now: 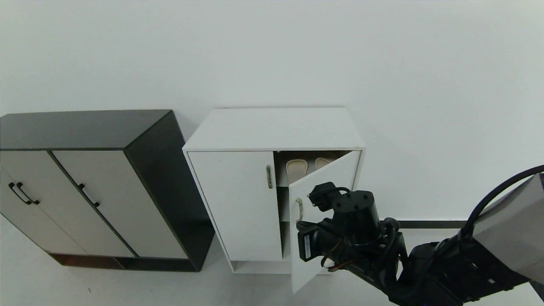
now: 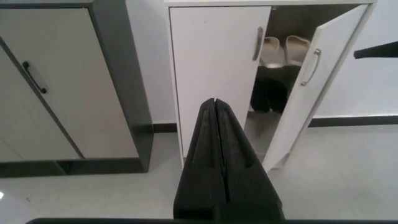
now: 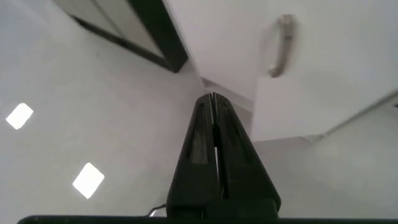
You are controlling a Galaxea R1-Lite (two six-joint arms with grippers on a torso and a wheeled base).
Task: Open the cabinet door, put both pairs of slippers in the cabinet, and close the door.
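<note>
The white cabinet (image 1: 272, 127) stands against the wall with its left door shut and its right door (image 1: 327, 182) swung partly open. A pale pair of slippers (image 2: 283, 48) lies on the upper shelf inside, and a dark pair (image 2: 268, 93) sits on the shelf below. My right arm (image 1: 355, 221) hangs in front of the open door, close to its handle (image 1: 299, 209). In the right wrist view my right gripper (image 3: 214, 98) is shut on nothing, its tip just short of the door (image 3: 336, 81) and the handle (image 3: 281, 46). My left gripper (image 2: 216, 102) is shut and empty, well back from the cabinet.
A black cabinet with grey doors (image 1: 85, 178) stands just left of the white one, with a narrow gap between them. Pale bare floor (image 2: 336, 180) spreads in front of both. A dark skirting strip (image 1: 429, 224) runs along the wall at the right.
</note>
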